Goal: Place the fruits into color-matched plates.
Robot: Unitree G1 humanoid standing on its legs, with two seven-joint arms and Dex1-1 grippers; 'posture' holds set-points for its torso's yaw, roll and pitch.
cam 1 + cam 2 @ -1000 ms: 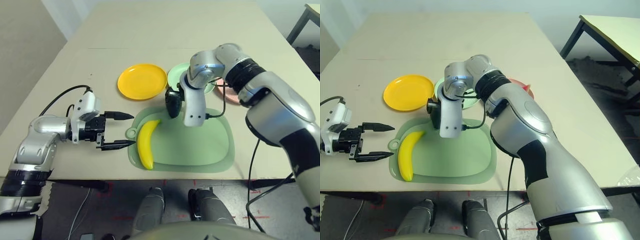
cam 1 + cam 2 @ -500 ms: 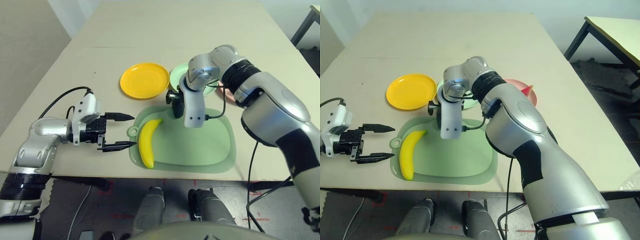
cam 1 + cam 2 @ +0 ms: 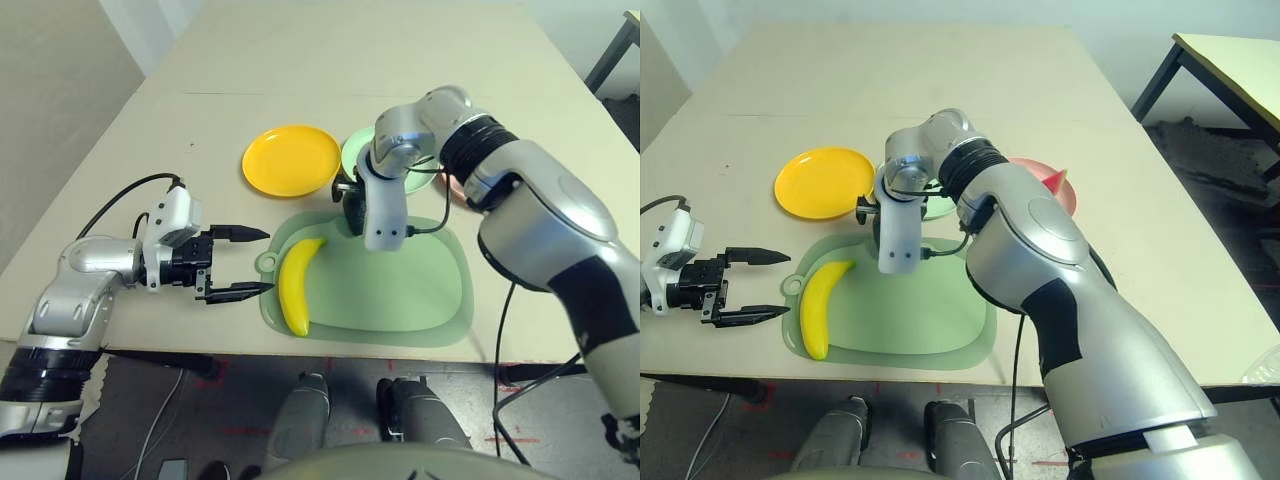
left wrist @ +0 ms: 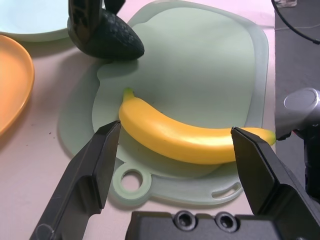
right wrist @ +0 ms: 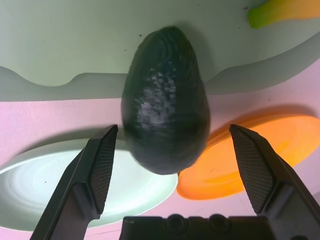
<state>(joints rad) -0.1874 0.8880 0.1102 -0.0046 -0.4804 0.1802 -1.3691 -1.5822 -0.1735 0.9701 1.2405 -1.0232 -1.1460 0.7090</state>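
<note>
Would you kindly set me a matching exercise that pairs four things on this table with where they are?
1. banana
2. avocado
3. yellow plate
4. watermelon wedge

A. on the pink plate
B. on the table beyond the mat, holding nothing
C. lying on the green mat, by the left gripper
D. between the open jaws of the right gripper

Pairs: 1-C, 2-D, 3-B, 4-A
</note>
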